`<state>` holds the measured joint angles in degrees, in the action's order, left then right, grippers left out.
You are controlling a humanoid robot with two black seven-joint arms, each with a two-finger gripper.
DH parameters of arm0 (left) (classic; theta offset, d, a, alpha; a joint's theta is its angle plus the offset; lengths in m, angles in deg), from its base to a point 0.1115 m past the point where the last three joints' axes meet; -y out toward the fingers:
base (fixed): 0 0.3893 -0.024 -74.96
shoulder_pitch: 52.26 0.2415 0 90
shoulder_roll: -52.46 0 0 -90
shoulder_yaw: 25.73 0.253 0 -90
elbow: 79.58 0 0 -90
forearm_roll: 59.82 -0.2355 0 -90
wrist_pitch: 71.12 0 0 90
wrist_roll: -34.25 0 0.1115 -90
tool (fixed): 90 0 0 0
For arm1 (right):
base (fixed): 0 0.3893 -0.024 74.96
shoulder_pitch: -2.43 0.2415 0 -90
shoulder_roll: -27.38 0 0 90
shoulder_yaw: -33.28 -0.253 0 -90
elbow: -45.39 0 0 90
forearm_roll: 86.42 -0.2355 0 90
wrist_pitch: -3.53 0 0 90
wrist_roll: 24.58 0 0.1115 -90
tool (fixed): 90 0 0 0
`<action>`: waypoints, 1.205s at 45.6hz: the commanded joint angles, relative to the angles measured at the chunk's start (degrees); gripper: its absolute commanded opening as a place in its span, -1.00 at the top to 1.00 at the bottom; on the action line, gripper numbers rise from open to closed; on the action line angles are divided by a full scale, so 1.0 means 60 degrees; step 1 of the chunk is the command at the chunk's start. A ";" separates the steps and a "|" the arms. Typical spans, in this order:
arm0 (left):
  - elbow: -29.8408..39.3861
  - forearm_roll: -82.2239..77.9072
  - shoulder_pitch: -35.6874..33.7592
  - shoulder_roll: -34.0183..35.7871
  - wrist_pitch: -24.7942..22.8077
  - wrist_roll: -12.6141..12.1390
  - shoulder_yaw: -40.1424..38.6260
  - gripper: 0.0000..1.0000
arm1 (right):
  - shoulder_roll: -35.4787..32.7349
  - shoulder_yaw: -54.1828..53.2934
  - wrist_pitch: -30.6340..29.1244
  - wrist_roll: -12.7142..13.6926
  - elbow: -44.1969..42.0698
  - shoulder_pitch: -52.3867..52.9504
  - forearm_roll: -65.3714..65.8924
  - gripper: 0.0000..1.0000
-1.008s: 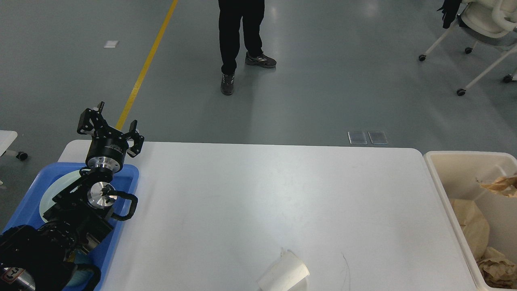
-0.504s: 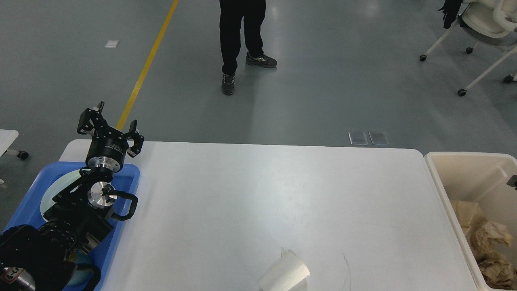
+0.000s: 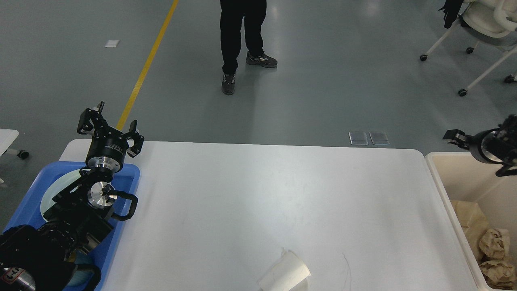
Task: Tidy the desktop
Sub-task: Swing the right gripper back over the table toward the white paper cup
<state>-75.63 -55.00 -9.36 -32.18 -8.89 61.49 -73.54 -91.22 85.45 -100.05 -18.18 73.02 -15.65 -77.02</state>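
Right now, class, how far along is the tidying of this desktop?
Mostly done: crumpled brown paper lies in the beige bin and a plate sits in the blue tray. Nothing is in hand: the left gripper is open and empty. Left: the tipped white cup on the desktop.

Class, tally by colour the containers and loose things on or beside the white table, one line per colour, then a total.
Blue: 1, the tray
Beige: 1, the bin
White: 1, the cup
Pale green: 1, the plate
Brown: crumpled paper, 1 heap
Total: 5
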 commanded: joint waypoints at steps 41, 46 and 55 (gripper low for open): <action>0.0000 0.0003 0.0000 0.0000 0.0000 0.0000 0.0000 -0.93 | 0.1191 0.0959 -0.6903 -0.0014 0.5926 0.8068 -0.1376 -1.00; 0.0000 -0.0011 0.0000 0.0000 0.0000 0.0000 0.0000 -0.93 | 0.1601 0.0608 -0.6903 -0.0013 0.5897 0.7146 -0.1376 -1.00; 0.0000 0.0003 0.0000 0.0015 0.0000 0.0000 0.0000 -0.93 | 0.2188 -0.0256 -0.6903 0.0001 0.5883 0.5505 -0.1376 -1.00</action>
<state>-75.63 -54.98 -9.38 -32.17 -8.89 61.49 -73.54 -80.14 86.83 -141.47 -18.22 108.38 22.69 -85.28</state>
